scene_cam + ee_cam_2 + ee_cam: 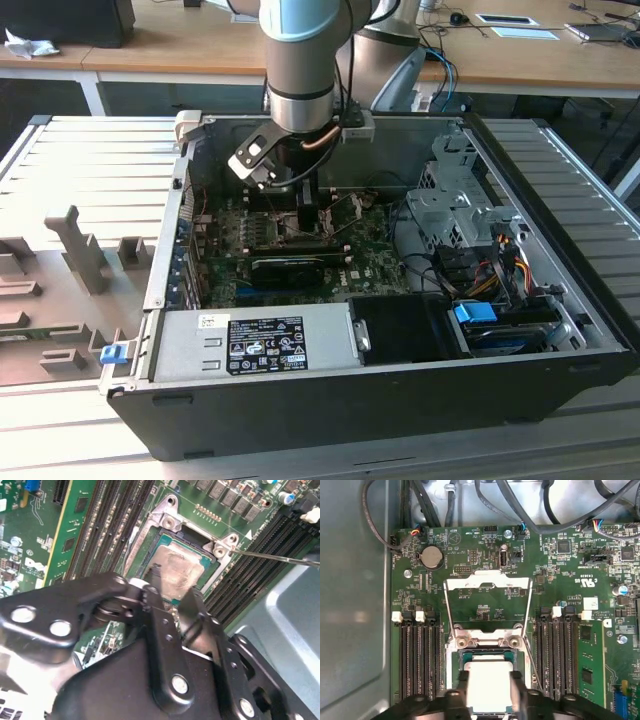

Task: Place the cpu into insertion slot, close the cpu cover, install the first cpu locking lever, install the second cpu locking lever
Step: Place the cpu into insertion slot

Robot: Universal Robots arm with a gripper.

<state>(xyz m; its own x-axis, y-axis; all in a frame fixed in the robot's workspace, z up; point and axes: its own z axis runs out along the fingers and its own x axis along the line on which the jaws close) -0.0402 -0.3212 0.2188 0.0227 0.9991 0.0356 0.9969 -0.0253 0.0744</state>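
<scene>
The cpu (490, 685), a flat square chip with a dull silver top, lies in the socket on the green motherboard (560, 570); it is also seen in the second wrist view (175, 562). My gripper (490, 674) reaches down over the socket, its two black fingers (464, 690) still open at opposite sides of the chip. The second wrist view shows the same pose of the gripper (174, 582). The cpu cover (487, 583), a thin metal frame, stands swung open beyond the socket. A thin wire locking lever (270, 557) sticks out free beside the socket. In the exterior view the gripper (303, 215) is low inside the open computer case.
Rows of black memory slots (417, 660) flank the socket on both sides. Cables (530, 510) hang past the board's far edge. The case holds a power supply (260, 345) at the front and a drive cage (450, 200) at the exterior view's right.
</scene>
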